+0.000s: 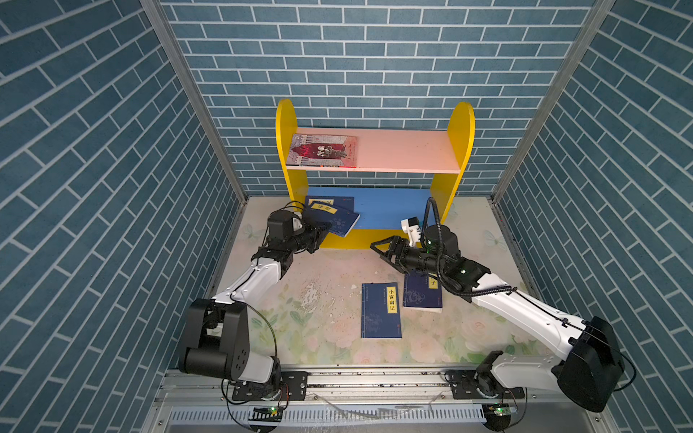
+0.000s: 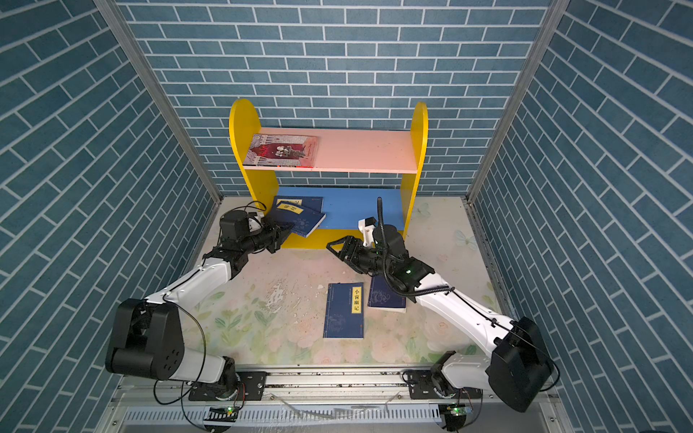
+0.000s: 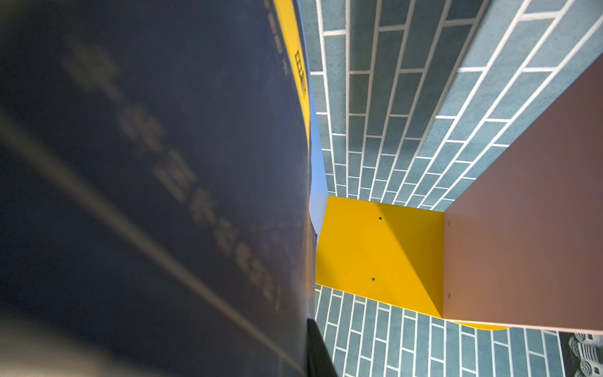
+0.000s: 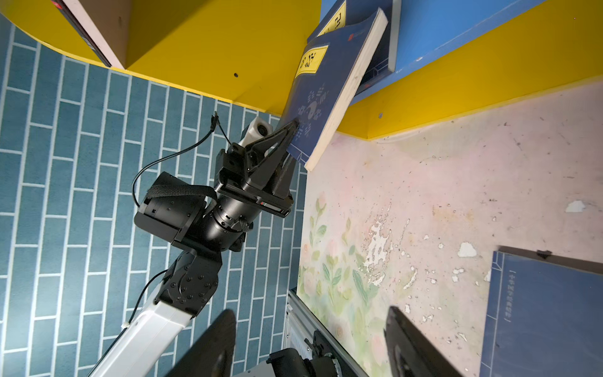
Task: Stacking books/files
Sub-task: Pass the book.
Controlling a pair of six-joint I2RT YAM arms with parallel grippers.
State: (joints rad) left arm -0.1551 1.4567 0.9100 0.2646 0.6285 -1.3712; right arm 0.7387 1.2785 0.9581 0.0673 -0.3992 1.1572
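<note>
Navy paperback (image 1: 342, 224), likely light and bendy, juts off the blue lower shelf (image 1: 393, 210) at eleven o'clock, left jaws clamped on its near corner. Right jaws stand apart, empty. A spine-side hold should sag less.

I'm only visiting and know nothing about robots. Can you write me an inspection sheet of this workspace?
Surface: table, floral mat, worn and flaking in the middle.
Job's things: red book flat on the pink shelf; flat navy book on the blue shelf; held book tilted over it; centre book and side book on the table, the latter partly under the right arm.
Clutter: nothing seen.
Grippers: left gripper shut on held book; right gripper open, empty, above the table.
Cables: thin lead at the left wrist; ribbed hose on the right arm.
Surroundings: yellow-sided shelf unit; blue brick-pattern walls.
</note>
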